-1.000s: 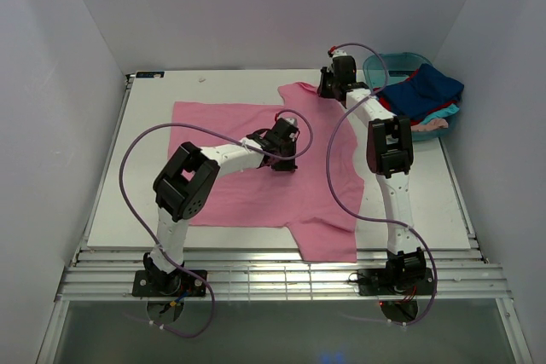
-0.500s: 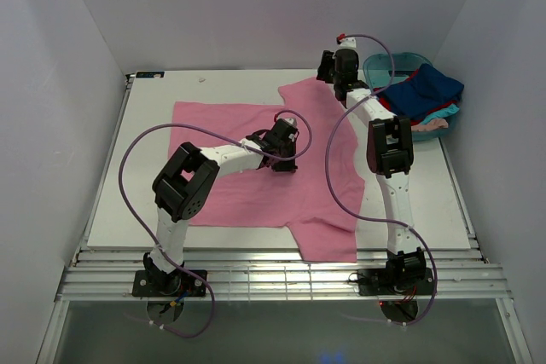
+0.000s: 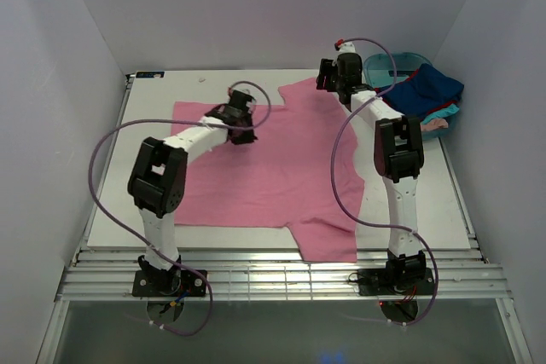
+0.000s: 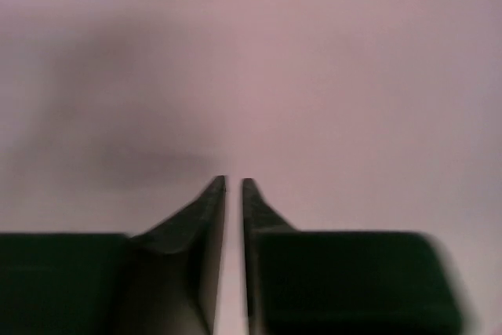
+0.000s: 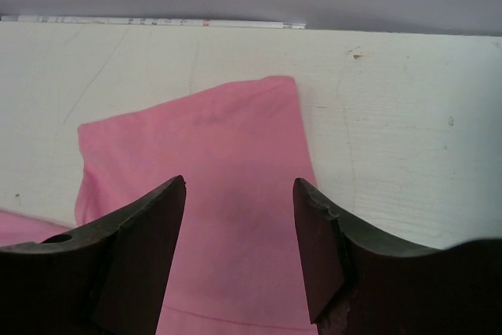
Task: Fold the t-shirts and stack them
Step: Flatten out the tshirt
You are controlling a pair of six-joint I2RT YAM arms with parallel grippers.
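Observation:
A pink t-shirt [image 3: 264, 176] lies spread flat on the white table [image 3: 145, 125]. My left gripper [image 3: 241, 130] hovers over its far left part. In the left wrist view, blurred pink cloth [image 4: 314, 76] fills the frame. The left gripper [image 4: 233, 183] stands open by a narrow slit with nothing pinched. My right gripper [image 3: 326, 83] hangs over the shirt's far sleeve [image 5: 212, 154]. There the right gripper [image 5: 239, 182] is wide open and empty. More t-shirts are piled at the back right, with a dark blue one [image 3: 426, 89] on top, turquoise [image 3: 439, 114] under it and pale pink [image 3: 433, 124] at the front.
A teal tub [image 3: 384, 64] at the back right holds the pile, close to the right arm's elbow. Bare table [image 5: 392, 115] lies beyond and to the right of the sleeve. Grey walls close the table in on three sides.
My left gripper has moved from the shirt's middle to its far left part and parted its jaws slightly. My right gripper has opened over the far sleeve and risen a little.

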